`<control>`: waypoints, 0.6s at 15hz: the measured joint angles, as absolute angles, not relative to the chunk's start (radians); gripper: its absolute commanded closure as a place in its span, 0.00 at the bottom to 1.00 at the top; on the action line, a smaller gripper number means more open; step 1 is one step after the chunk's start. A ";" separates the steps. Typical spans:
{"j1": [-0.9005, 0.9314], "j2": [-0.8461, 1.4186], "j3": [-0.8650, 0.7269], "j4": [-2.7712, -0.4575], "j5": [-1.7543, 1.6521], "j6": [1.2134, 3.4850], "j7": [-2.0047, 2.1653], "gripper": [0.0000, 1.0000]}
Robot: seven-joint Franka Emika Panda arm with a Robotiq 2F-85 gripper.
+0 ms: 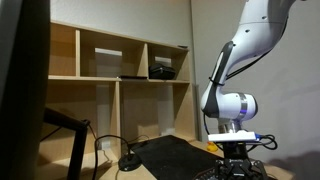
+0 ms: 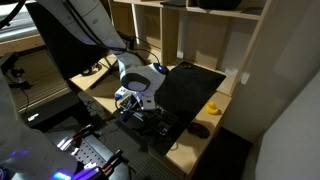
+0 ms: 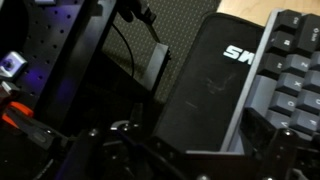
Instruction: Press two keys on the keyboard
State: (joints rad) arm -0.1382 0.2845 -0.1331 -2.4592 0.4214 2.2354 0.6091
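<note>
Tool [image 1: 232, 160] hangs low over the counter [image 2: 188, 150], wrist pointing down. Its jaws are dark in the wrist view, but we can tell they're wide apart. Keyboard [image 3: 293, 70] sits at the right side of the wrist view with its key rows visible, and a black desk mat [image 3: 205, 95] with pale letters lies just beside it. In an exterior view the keyboard is mostly hidden under the tool, next to the black desk mat [image 2: 195, 85].

Risks as we judge them:
- The tool looks centred over the desk mat, not the keys, so a straight descent would likely hit the mat and register nothing. It needs a shift toward the key rows first.
- Keys are small and packed tight, so a wide fingertip could mash several at once, or hit one key twice instead of two different ones.
- Pushing too deep could tilt the keyboard or shove it along the counter.
- A loose cable [image 3: 125, 50] runs near the mat, and a sideways move could snag it.
- Dim light makes depth hard to read, so contact could come sooner than expected
</note>
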 measured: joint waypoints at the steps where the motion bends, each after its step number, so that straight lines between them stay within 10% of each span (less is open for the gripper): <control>1: -0.136 0.285 -0.140 -2.459 0.401 2.200 0.642 0.00; 9: -0.133 0.284 -0.151 -2.459 0.391 2.144 0.735 0.00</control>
